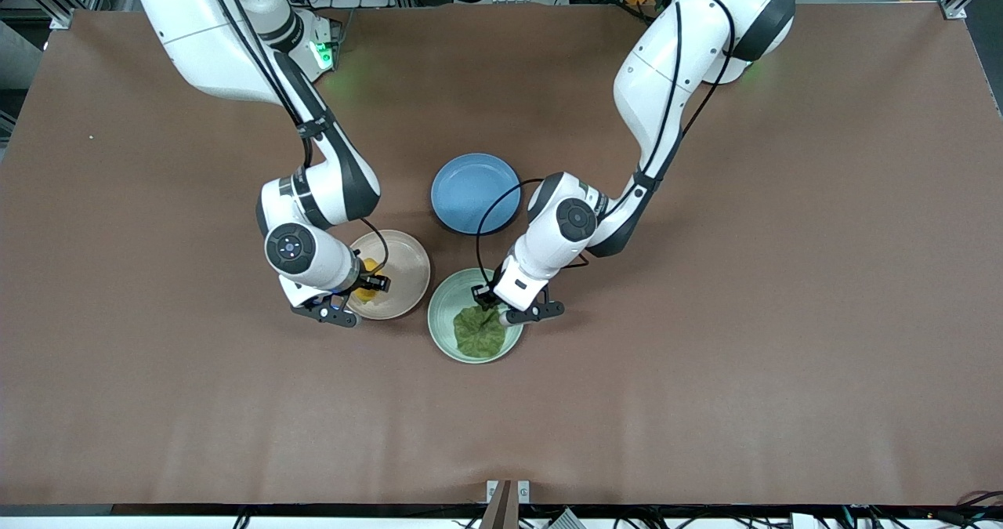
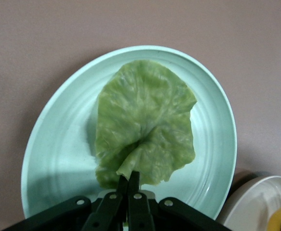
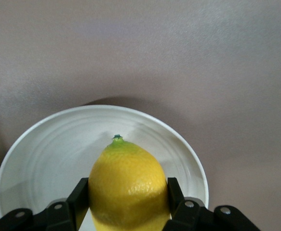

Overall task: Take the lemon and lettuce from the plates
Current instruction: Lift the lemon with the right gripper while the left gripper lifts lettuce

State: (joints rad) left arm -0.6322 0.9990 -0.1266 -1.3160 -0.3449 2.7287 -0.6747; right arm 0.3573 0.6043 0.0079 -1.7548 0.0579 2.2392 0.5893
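Note:
The yellow lemon (image 3: pixel 128 180) sits between my right gripper's fingers (image 3: pixel 81 195), which press on both its sides over the beige-pink plate (image 3: pixel 39 159). In the front view my right gripper (image 1: pixel 367 284) is over that plate (image 1: pixel 407 266), and the lemon (image 1: pixel 368 266) shows beside the fingers. My left gripper (image 2: pixel 129 179) is shut on the stem tip of the green lettuce (image 2: pixel 145 120), whose leaf lies spread on the mint green plate (image 2: pixel 53 144). In the front view my left gripper (image 1: pixel 488 304) is over the mint plate (image 1: pixel 443 302), at the lettuce's (image 1: pixel 479 335) edge.
A blue round plate (image 1: pixel 476 193) holding nothing lies farther from the front camera than the two plates, between the arms. The beige plate's rim (image 2: pixel 256 202) shows close beside the mint plate. Brown table surface (image 1: pixel 705 372) surrounds them.

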